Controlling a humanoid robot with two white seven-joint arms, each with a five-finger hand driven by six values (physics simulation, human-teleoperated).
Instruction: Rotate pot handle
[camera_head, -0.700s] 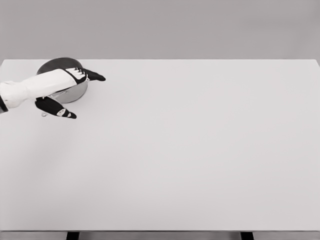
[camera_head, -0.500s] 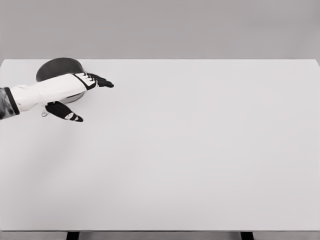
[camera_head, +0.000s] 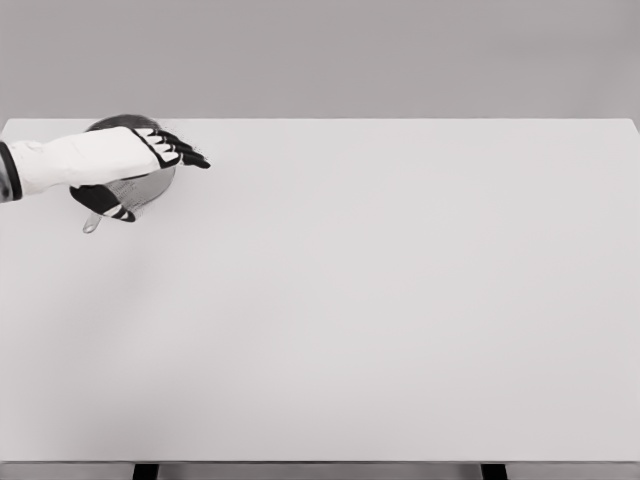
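Observation:
A steel pot (camera_head: 150, 188) stands at the far left of the white table (camera_head: 380, 300), mostly hidden behind my left arm. Its thin handle (camera_head: 92, 224) sticks out toward the lower left, and only the tip shows. My left hand (camera_head: 150, 180) hovers over the pot, black fingers (camera_head: 185, 153) stretched right past the rim and thumb (camera_head: 105, 203) hanging below over the handle's base. The fingers are spread, and I see nothing grasped. The right arm is out of view.
The table's far edge runs just behind the pot, and its left edge is close by. Grey wall fills the background.
My left hand has pulled back left and up over the pot. The thumb has moved from beside the pot toward the handle's base. The handle tip still points lower left.

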